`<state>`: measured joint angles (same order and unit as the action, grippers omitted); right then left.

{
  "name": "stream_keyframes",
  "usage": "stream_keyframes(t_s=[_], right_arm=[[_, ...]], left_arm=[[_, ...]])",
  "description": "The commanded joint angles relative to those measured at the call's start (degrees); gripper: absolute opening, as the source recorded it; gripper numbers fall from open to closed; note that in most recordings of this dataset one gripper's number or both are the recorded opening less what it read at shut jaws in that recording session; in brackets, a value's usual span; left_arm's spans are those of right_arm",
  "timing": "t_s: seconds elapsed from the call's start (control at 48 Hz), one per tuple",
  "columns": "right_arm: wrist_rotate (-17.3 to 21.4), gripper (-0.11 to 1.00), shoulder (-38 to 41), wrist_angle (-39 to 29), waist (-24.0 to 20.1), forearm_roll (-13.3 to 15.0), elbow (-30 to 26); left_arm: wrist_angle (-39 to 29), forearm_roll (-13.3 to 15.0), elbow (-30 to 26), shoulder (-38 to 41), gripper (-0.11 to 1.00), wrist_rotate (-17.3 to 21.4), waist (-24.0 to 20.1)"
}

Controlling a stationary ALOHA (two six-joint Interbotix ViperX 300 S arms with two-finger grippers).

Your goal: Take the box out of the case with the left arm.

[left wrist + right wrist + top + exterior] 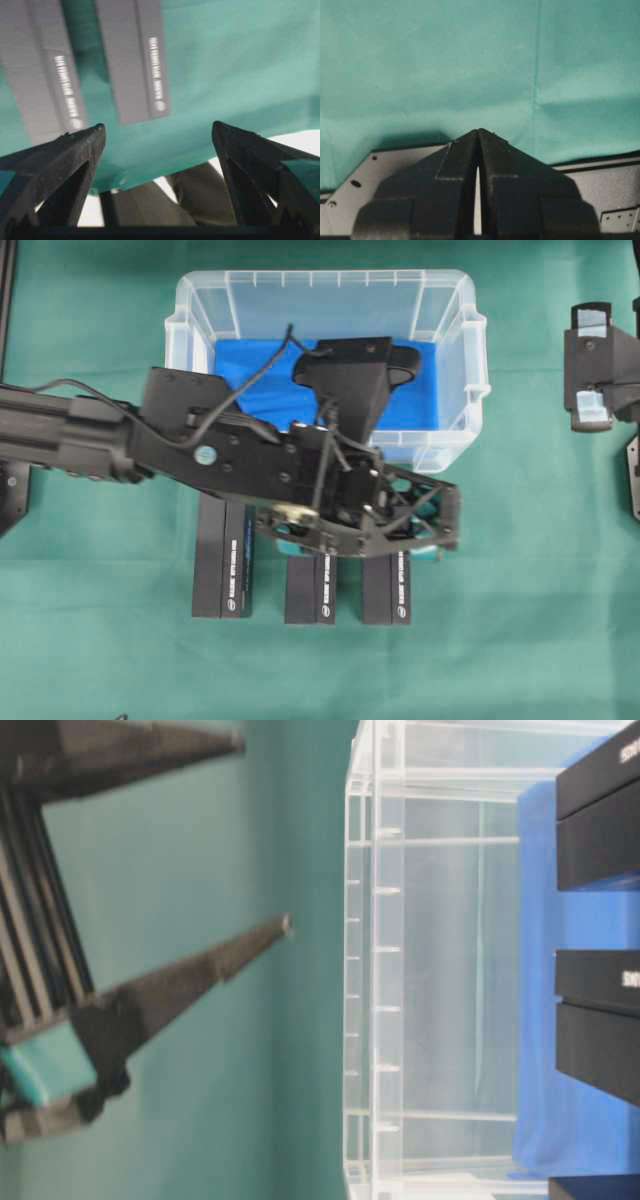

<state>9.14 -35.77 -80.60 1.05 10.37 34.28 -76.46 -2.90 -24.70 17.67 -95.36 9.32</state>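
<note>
**Boxes out on the desk, case looks emptied**

Overhead view: the case (pixel 330 300) sits at upper centre, its blue lining showing no box where the arm leaves it visible. Three dark boxes (pixel 223 570) lie in a row on the green desk (pixel 520 640) just below it. The left gripper (pixel 425 520) hovers above the rightmost box.

Table-level view: its jaws stand wide apart, holding nothing.

Left wrist view: two boxes lie beyond the spread jaws.

Right wrist view: the right gripper (pixel 478 132) has its jaws pressed together, empty.

Judging by this, the removal seems done.
</note>
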Motion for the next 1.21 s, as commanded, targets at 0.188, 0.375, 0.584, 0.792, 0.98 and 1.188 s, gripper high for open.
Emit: stream_keyframes(t_s=[0.188,0.375,0.584,0.792,0.98,1.188], right_arm=[[0.0,0.0,-0.2,-0.1,0.0,0.1,-0.5],[0.0,0.0,-0.3,-0.1,0.0,0.0,-0.4],[-0.2,0.0,-0.3,-0.2,0.1,-0.2,-0.5],[-0.2,0.0,-0.3,-0.2,0.0,-0.2,-0.4],[-0.3,0.0,-0.3,-0.2,0.0,-0.2,-0.4],[-0.3,0.0,-0.3,-0.2,0.0,-0.1,-0.4]], left_arm=[[-0.2,-0.2,11.6,-12.6,0.9,-0.3,0.6],[0.3,0.0,22.0,-21.1,0.9,-0.4,1.3],[1.1,0.1,33.7,-31.2,0.9,-1.7,2.3],[3.4,0.1,42.9,-40.1,0.9,-2.5,2.6],[3.5,0.0,48.1,-46.0,0.9,-2.1,2.6],[3.4,0.0,50.2,-49.0,0.9,-2.0,2.6]])
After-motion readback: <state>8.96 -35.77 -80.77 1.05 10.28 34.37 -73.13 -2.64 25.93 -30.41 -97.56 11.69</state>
